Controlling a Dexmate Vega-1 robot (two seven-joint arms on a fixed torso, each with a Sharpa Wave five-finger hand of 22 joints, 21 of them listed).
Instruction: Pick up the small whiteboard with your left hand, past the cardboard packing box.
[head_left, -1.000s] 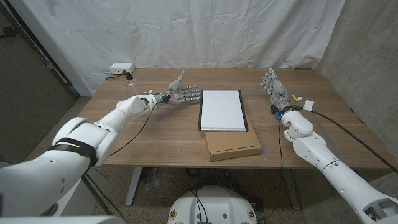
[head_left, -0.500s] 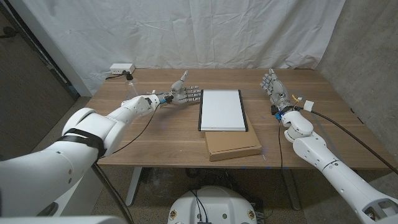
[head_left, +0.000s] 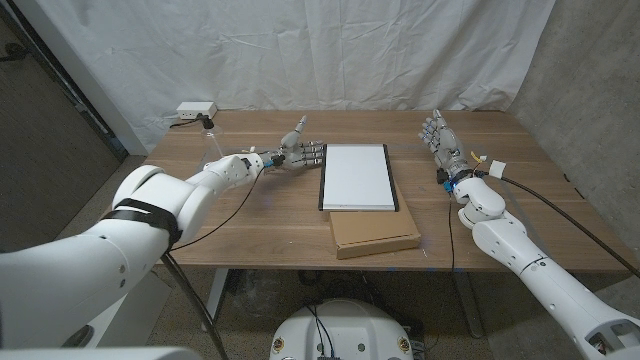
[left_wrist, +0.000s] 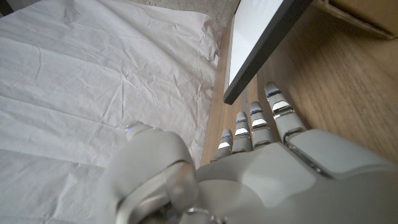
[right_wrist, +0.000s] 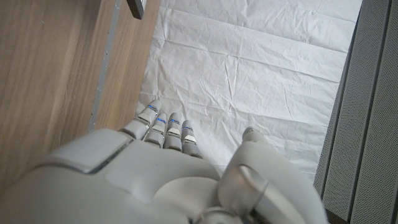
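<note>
Both hands hold nothing — the left hand (head_left: 298, 152) reaches its spread fingers (left_wrist: 277, 111) just beside the small white, black-framed whiteboard (head_left: 356, 177). That board lies partly on the flat brown cardboard box (head_left: 375, 232) on the wooden tabletop (head_left: 250, 215) — the right hand (head_left: 438, 136) stands well apart, fingers extended.

Head camera looking down over table (head_left: 250, 215), wrist cameras close behind hands, apparently tilted sideways, sharing whiteboard (head_left: 355, 177) edge.

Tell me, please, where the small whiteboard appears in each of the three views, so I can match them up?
Head view: small whiteboard at table centre, overlapping the cardboard box.
Left wrist view: its dark-framed corner just beyond the left hand.
Right wrist view: one dark corner at the picture's edge.
Shared landmark: the white backdrop sheet.
</note>
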